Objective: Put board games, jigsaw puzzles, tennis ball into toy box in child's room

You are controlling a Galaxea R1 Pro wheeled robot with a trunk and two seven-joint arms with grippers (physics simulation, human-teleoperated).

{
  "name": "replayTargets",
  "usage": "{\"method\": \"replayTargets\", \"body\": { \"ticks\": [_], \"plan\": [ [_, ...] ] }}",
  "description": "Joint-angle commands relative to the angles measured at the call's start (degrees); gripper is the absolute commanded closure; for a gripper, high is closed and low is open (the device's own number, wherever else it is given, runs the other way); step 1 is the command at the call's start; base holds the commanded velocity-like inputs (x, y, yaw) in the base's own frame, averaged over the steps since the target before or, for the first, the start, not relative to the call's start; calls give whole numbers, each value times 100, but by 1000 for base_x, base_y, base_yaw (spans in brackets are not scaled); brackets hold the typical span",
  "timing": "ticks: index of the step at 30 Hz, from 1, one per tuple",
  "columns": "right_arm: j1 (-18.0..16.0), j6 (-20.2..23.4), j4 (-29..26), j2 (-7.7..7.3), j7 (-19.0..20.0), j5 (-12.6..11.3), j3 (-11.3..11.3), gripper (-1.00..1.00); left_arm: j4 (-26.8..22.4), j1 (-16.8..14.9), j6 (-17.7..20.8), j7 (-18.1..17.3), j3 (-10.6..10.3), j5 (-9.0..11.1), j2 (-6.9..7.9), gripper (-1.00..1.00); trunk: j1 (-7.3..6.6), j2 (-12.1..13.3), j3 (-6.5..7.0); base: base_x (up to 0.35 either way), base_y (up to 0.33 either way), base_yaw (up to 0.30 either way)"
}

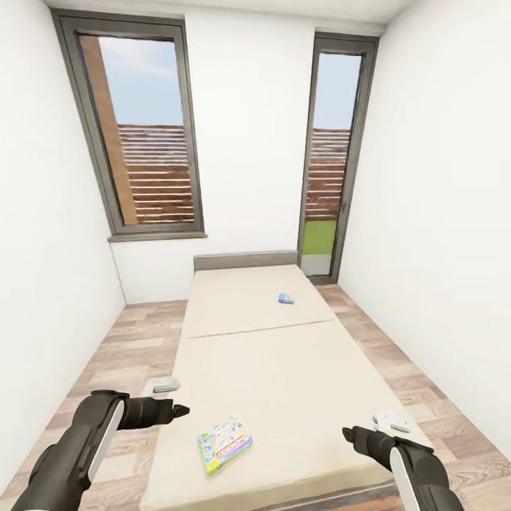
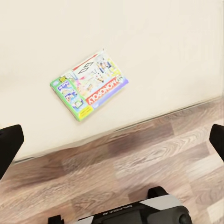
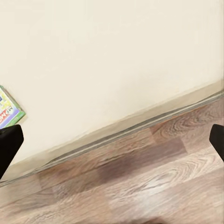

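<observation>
Two board games lie on the bed. The larger, green-edged board game rests flat near the mattress's near end, between my two arms. Its corner also peeks into the right wrist view. A small blue board game sits on the far mattress half, towards the right. My left gripper hovers open at the bed's left edge. On the other side of that game, my right gripper is open too, with nothing in it. The table, toy box, jigsaw puzzles and tennis ball are out of view.
Strips of wood-plank floor run along both sides of the bed, between it and the white walls. A grey headboard stands against the far wall, to the right of a tall window. A narrow glazed opening is at the back right.
</observation>
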Motion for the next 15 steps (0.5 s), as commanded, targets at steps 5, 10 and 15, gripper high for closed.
{"method": "replayTargets", "body": {
  "ticks": [5, 10, 15],
  "plan": [
    [0, 17, -2, 4, 2, -23, -11, -100, -2, -2, 31, -16, 6, 2, 0, -100, 3, -4, -4, 86, -166, -6],
    [0, 15, -2, 3, 2, -20, -9, -100, -2, -2, 31, -18, 6, 2, 1, -100, 3, -4, -4, 27, -53, -1],
    [0, 9, -2, 10, 1, -27, -6, -100, -2, -2, 31, -18, 6, 2, 2, -100, 3, -4, -4, 5, -9, 0]
  ]
}}
